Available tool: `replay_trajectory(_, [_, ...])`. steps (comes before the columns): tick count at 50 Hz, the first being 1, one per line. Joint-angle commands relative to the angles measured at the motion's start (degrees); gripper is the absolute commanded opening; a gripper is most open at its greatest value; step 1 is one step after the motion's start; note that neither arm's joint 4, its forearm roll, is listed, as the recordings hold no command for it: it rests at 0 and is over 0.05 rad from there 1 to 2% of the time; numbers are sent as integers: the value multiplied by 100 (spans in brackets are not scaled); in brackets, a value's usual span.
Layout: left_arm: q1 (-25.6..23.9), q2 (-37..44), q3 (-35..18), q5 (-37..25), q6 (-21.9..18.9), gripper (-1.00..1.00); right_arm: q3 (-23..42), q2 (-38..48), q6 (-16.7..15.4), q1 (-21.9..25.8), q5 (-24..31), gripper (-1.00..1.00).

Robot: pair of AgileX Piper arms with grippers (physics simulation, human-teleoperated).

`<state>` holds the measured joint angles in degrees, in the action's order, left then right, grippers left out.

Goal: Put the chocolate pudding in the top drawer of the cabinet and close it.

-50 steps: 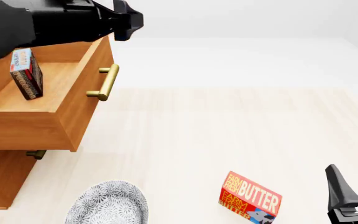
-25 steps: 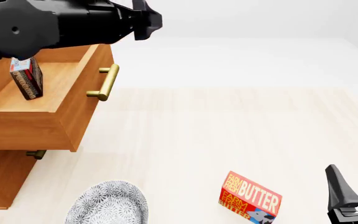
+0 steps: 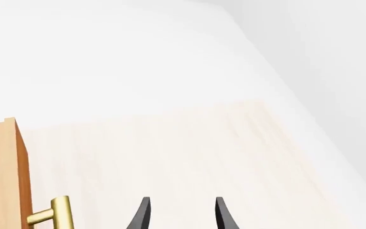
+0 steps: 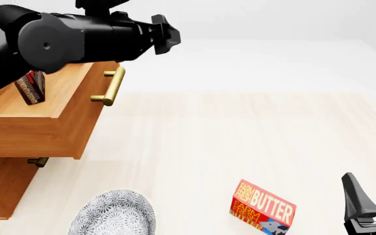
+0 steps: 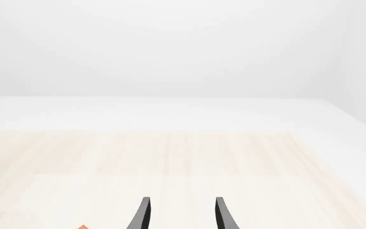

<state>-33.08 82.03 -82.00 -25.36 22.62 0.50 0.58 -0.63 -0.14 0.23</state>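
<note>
On the left, the chocolate pudding (image 4: 30,87) is sitting upright inside the top drawer (image 4: 44,128) of the cabinet (image 4: 2,188), which I am judging still needs closing, while my left gripper (image 3: 179,217) is hanging above its handle (image 4: 111,86), jaws apart and empty, and my right gripper (image 5: 179,217) is idling, jaws apart.

Non-task items, front view:

- Butter box (image 4: 262,207): red, white "FARM FRESH BUTTER" lettering, yellow and blue print along its lower part. Stands tilted on the surface (image 4: 240,137), near the front edge, right of centre. Lower edge cut by the frame.
- Plate (image 4: 113,214): round, grey-and-white floral pattern, at front left, partly cut by the frame. Well apart from the butter box.
- Surface: pale wood grain, with a plain white area beyond.
</note>
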Motion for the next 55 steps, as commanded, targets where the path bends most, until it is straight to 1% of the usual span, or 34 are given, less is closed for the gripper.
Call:
replay_trajectory(1, [-2, 25, 220, 151, 327, 100, 0, 0, 0, 0, 0, 100])
replay_trajectory(5, [5, -17, 383, 282, 446, 100, 0, 0, 0, 0, 0, 100])
replay_trajectory(9, [21, -13, 369, 287, 470, 100, 0, 0, 0, 0, 0, 100])
replay_trajectory(13, [38, -71, 590, 465, 607, 100, 0, 0, 0, 0, 0, 100])
replay_trajectory(33, [176, -149, 1147, 1009, 904, 100, 0, 0, 0, 0, 0, 100])
replay_trajectory(55, [287, -96, 1396, 1349, 1110, 100, 0, 0, 0, 0, 0, 100])
